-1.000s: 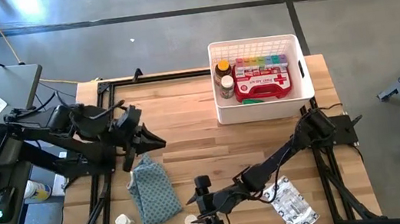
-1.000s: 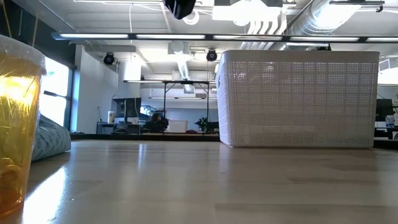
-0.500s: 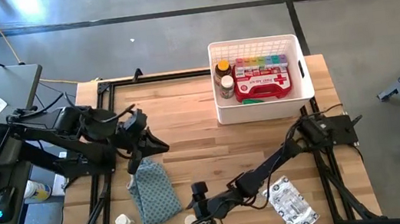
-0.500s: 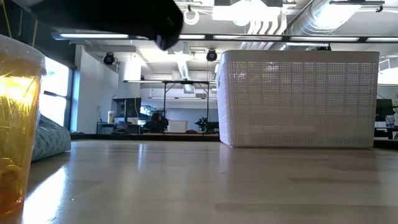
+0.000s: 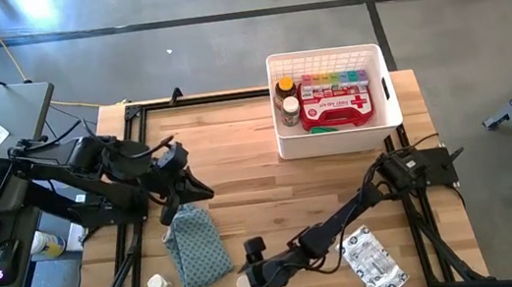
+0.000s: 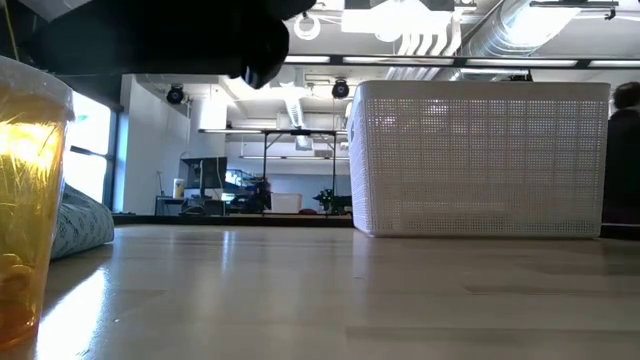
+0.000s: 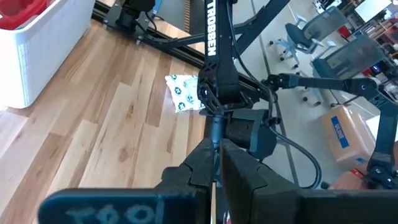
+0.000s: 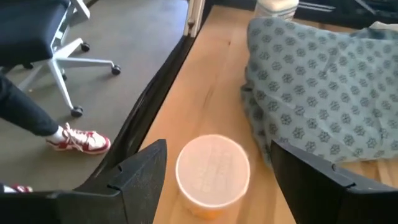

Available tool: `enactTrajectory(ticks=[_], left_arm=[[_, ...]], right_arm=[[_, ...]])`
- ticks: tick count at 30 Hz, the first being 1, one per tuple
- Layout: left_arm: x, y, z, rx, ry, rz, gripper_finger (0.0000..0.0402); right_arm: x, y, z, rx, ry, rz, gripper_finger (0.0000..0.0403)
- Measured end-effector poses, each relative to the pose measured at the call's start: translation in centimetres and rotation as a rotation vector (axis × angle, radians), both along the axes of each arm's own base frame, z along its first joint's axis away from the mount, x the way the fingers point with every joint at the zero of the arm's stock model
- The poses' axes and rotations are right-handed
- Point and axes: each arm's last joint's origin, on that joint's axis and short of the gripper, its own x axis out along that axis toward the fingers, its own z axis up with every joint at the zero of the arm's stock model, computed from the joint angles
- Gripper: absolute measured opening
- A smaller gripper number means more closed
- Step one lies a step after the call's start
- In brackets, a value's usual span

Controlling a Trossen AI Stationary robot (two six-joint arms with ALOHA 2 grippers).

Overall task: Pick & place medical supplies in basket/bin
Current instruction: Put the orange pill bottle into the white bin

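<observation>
While my right claw (image 8: 214,186) hangs wide open around the amber pill bottle (image 8: 212,174) near the tabletop's (image 5: 241,180) front edge, I should go straight down, squeeze gently, and avoid the cloth (image 8: 323,87).

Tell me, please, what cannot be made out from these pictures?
- Amber bottle: its label is unseen; the right wrist view shows mainly its cap, and the low view cuts it at the edge.
- Bin: in the low view its wall hides the contents.
- Left gripper: in the high view its fingers are too small to judge.
</observation>
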Motion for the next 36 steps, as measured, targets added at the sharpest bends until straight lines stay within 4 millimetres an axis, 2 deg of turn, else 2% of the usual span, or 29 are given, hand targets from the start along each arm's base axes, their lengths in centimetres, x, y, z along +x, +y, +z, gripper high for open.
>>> enactTrajectory(ticks=[15,26,36], left_arm=[[0.0,0.0,-0.1,-0.001,0.010,0.000,0.0062],[0.0,0.0,-0.2,0.001,0.018,0.000,0.0062],[0.0,0.0,-0.2,0.006,0.018,0.010,0.0062]], right_arm=[[0.2,0.3,-2.2,0.003,0.026,-0.002,0.0277],[0.4,0.4,-2.5,0.006,0.013,-0.026,0.0277],[0.8,-0.4,-2.5,0.007,0.016,-0.033,0.0277]])
